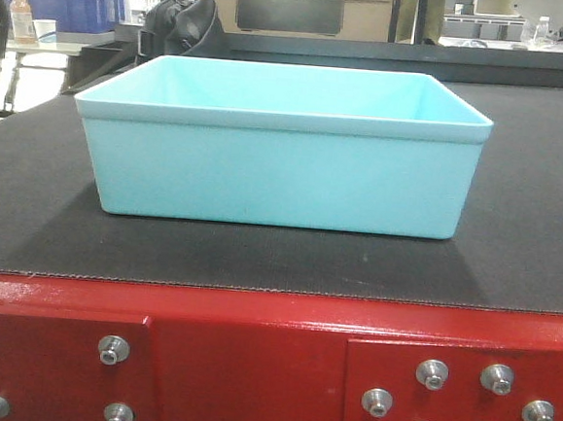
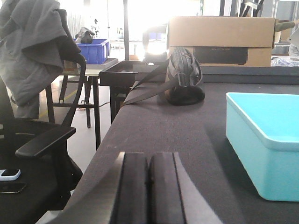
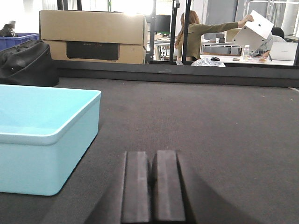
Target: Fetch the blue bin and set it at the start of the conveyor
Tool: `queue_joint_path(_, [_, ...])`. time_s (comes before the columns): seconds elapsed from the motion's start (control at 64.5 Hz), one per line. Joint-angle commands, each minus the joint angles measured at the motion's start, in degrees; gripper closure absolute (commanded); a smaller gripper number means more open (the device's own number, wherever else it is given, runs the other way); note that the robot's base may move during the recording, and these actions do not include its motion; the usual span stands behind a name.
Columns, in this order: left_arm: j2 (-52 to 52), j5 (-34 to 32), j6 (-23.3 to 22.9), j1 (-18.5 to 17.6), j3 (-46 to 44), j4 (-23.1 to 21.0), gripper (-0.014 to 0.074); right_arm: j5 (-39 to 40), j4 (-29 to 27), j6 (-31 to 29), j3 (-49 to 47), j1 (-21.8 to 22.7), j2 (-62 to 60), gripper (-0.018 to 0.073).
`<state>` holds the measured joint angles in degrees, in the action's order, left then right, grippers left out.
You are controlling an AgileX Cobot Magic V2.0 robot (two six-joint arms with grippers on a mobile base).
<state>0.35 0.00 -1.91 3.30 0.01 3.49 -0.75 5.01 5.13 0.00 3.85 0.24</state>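
The blue bin (image 1: 282, 147), a pale cyan plastic tub, stands empty and upright on the dark grey belt of the conveyor start (image 1: 258, 257), just behind the red metal frame (image 1: 250, 359) with silver bolts. My left gripper (image 2: 149, 161) is shut with nothing in it, low over the belt to the left of the blue bin (image 2: 264, 144). My right gripper (image 3: 153, 158) is also shut and empty, low over the belt to the right of the blue bin (image 3: 44, 140). Neither gripper touches the bin. No gripper shows in the front view.
A black bag (image 2: 184, 79) lies on the belt behind the bin, with a cardboard box (image 2: 219, 39) beyond it. Left of the belt are an office chair (image 2: 37, 135) with a grey jacket and a table carrying a dark blue crate (image 2: 96, 50). A person (image 3: 196, 35) stands far back.
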Motion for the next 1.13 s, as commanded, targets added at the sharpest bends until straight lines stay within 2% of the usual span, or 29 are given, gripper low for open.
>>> queue_joint_path(0.0, [-0.35,-0.96,0.28,-1.03,-0.01,-0.37,0.0707,1.29,-0.01,-0.01,0.00,0.40,-0.24,0.0722])
queue_joint_path(0.124, [-0.35,-1.41,0.28,-2.47,-0.01,-0.35,0.0707,1.29,-0.01,-0.01,0.00,0.40,-0.24,0.0722])
queue_joint_path(0.279, [-0.35,-3.38,0.28,-2.45,-0.01,-0.64,0.0707,1.29,-0.01,-0.01,0.00,0.40,-0.24,0.0722])
queue_joint_path(1.117, [-0.35,-2.46,0.28,-2.45,-0.01,-0.64,0.0707,1.29,-0.01,-0.01,0.00,0.40,-0.24,0.0722])
